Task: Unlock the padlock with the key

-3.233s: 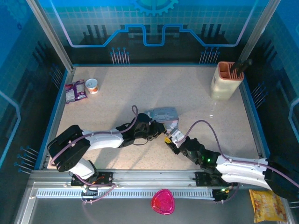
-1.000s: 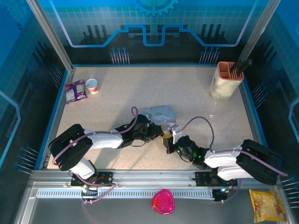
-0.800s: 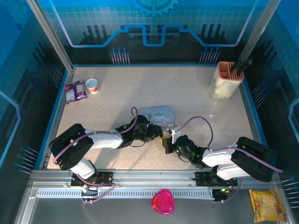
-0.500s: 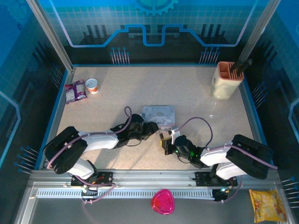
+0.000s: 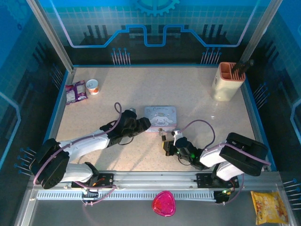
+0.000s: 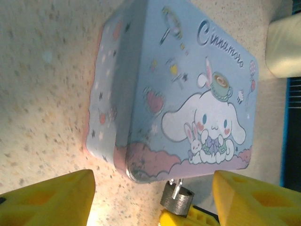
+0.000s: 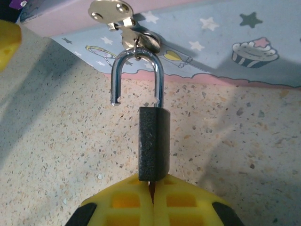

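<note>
High rear overview of the table (image 5: 164, 84); two close, low wrist views; tin (image 6: 188, 70) and padlock (image 7: 153, 143) in all.

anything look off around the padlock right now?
Padlock shackle is popped: one leg hangs free of the dark body, the key in its bottom end pinched by the right gripper. The loop is hooked through the brass latch on the tin.

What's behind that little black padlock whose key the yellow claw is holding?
Right behind the padlock sits a pale blue Cinnamoroll tin, with the raised shackle hooked through its brassy metal latch. The right gripper covers the padlock's bottom end, so the keyhole there is hidden.
</note>
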You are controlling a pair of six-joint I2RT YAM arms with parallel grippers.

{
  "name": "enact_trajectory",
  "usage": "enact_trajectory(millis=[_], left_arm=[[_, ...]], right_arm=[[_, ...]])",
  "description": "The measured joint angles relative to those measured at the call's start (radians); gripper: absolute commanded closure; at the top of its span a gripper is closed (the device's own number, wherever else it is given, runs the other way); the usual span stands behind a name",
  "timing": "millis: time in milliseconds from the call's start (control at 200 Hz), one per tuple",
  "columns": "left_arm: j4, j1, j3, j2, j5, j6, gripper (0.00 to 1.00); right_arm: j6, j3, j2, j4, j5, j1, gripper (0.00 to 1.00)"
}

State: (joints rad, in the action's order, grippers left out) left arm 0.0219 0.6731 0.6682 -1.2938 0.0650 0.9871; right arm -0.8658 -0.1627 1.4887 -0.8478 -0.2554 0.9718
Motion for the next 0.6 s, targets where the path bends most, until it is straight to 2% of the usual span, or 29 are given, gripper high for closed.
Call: enact_trajectory(millis=[145, 320, 600], left_arm=[[0.089, -0.047, 0.1, -0.026, 0.031, -0.112, 0.26], [0.154, -0.098, 0.206, -0.148, 0.035, -0.236, 0.24], [0.19, -0.137, 0.252, -0.224, 0.021, -0.325, 0.22]], right_arm=[[-0.035, -0.003, 0.044, -0.051, 0.003, 0.0, 0.85], [-0.066, -0.002, 0.078, -0.128, 0.01, 0.0, 0.73], [-0.081, -0.015, 0.072, -0.119, 0.047, -0.017, 0.65]])
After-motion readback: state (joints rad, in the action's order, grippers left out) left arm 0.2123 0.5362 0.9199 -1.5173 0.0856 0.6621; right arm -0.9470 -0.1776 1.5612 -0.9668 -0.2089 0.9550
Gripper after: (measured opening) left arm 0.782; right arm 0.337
